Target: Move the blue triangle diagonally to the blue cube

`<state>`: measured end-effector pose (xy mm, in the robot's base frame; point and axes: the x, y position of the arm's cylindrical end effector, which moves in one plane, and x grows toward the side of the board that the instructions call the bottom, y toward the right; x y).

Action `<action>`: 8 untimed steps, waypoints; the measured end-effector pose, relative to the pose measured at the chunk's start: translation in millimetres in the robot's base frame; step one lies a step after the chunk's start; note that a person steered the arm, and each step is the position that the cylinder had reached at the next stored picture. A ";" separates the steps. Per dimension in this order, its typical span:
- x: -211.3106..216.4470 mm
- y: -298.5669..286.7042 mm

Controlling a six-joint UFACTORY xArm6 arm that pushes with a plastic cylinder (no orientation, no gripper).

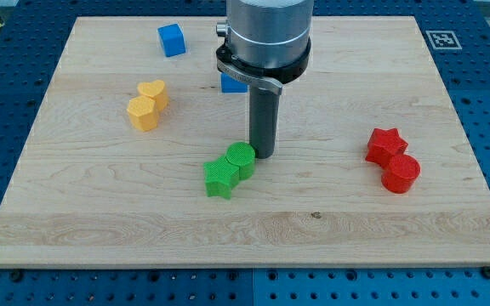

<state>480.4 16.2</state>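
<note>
While the rod's tip (264,155) rests just right of the green cylinder (240,158), having no jaws at all, the blue triangle (230,83) sits beyond it, half hidden behind the arm. It should circle behind that triangle, then push slantwise toward the blue cube (171,39).

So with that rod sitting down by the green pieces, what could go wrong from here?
1. My tip sits right beside the green cylinder, which touches the green star; moving off carelessly could knock both.
2. The blue triangle is mostly hidden behind my arm, so I might meet it off-centre and spin it.
3. A crooked push could send it past the blue cube.
</note>
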 end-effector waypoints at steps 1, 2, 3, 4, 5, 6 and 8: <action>-31.9 0.0; -80.3 0.7; -113.9 0.7; -145.7 -16.1; -158.4 -32.2; -128.4 1.6; -129.1 -44.5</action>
<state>351.3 -28.3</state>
